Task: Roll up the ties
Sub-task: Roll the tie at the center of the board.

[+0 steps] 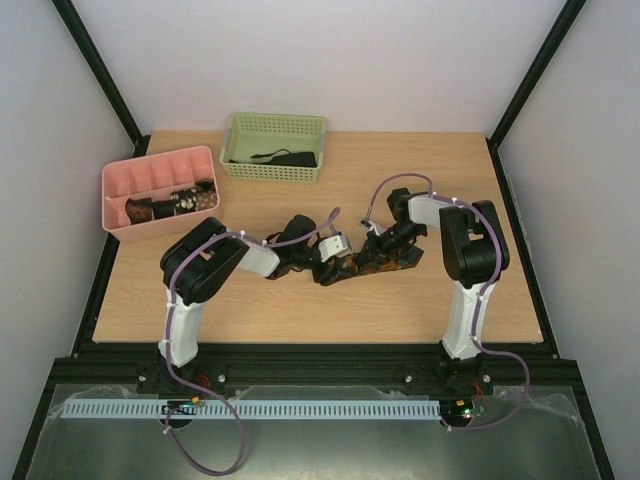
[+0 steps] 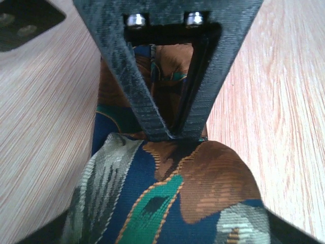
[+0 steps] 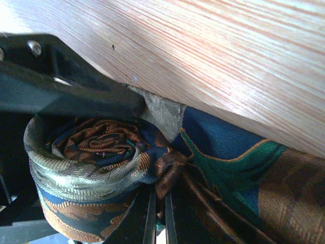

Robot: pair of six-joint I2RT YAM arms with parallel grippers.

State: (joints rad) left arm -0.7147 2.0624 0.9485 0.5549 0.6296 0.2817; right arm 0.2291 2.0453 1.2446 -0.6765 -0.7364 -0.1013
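One tie [image 1: 372,264], blue, green and brown, lies at the table's middle, partly rolled. In the right wrist view its coil [image 3: 86,168] sits left and the flat part [image 3: 244,168] runs right. My left gripper [image 1: 328,268] holds the coil between its fingers [image 3: 76,96], and fabric fills its view [image 2: 167,203]. My right gripper [image 1: 380,246] is shut, pinching the fabric beside the coil [image 3: 158,223]; its fingers [image 2: 137,96] form a V in the left wrist view. Rolled ties [image 1: 172,205] lie in a pink tray [image 1: 150,165]. A dark tie [image 1: 285,157] lies in a green basket [image 1: 275,125].
The pink tray stands at the back left, the green basket at the back centre. Black frame posts rise at both rear corners. Purple cables [image 1: 400,182] loop along both arms.
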